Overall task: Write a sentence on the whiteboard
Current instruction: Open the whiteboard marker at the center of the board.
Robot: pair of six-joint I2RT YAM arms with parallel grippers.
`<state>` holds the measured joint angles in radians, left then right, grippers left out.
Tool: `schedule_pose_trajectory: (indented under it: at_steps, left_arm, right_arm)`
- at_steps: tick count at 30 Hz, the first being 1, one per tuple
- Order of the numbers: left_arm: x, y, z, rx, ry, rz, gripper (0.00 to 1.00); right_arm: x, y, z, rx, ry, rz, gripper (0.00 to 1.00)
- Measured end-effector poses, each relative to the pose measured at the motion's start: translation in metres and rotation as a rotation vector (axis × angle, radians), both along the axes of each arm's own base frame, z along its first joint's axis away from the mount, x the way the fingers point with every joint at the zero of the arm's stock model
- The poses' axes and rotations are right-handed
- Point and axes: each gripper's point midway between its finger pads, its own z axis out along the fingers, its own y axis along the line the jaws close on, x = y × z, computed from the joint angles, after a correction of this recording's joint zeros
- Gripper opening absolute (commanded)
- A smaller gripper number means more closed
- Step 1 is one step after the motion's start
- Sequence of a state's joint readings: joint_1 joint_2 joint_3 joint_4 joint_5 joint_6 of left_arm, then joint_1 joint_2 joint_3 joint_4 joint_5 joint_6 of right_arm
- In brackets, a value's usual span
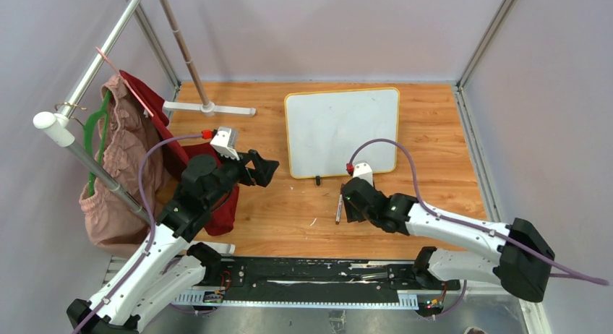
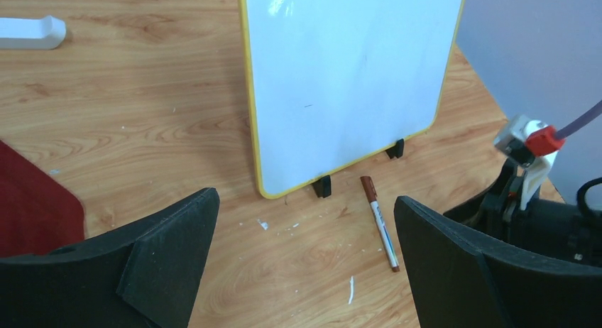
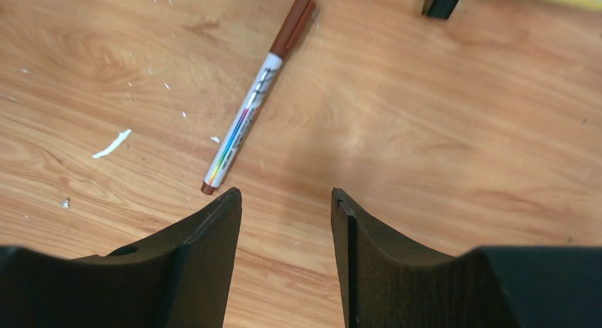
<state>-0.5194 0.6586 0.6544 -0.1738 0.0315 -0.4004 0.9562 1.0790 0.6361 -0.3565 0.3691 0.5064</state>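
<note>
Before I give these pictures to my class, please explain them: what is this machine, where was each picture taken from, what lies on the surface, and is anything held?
These are two robot arms bolted at the near edge of a wooden table. The wide picture looks down from above and behind them; the other two come from a camera on each wrist. The left hand and the right hand are both open and hold nothing. A brown-capped marker lies on the wood just ahead of the right hand, near the blank whiteboard. Clothes hang on a rack at the left.
</note>
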Motion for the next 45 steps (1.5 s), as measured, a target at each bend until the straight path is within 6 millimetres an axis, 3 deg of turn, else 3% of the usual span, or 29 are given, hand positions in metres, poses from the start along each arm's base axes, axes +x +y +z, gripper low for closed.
schedule_pose_trajectory:
  at_steps: [6, 14, 28, 36, 40, 45]
  left_arm:
    - [0.002, 0.002, -0.001, 0.004, 0.002, 0.014, 1.0]
    - [0.002, 0.002, -0.005, 0.013, 0.016, 0.018, 1.0]
    - [0.002, 0.002, -0.005, 0.013, 0.017, 0.018, 1.0]
    - [0.002, 0.002, -0.005, 0.013, 0.016, 0.018, 1.0]
    - [0.002, 0.003, -0.005, 0.013, 0.016, 0.018, 1.0]
    - [0.002, 0.003, -0.005, 0.011, 0.017, 0.019, 1.0]
  right_arm:
    - [-0.013, 0.011, -0.029, -0.047, 0.094, -0.098, 0.55]
    - [0.001, 0.033, -0.031, 0.004, 0.111, -0.251, 0.56]
    - [0.003, 0.031, -0.059, -0.048, 0.164, -0.329, 0.41]
    - [0.008, 0.042, -0.062, -0.031, 0.174, -0.329, 0.2]
    - [0.009, 0.043, -0.063, -0.011, 0.177, -0.329, 0.01]
    - [0.004, 0.034, -0.062, 0.022, 0.174, -0.322, 0.0]
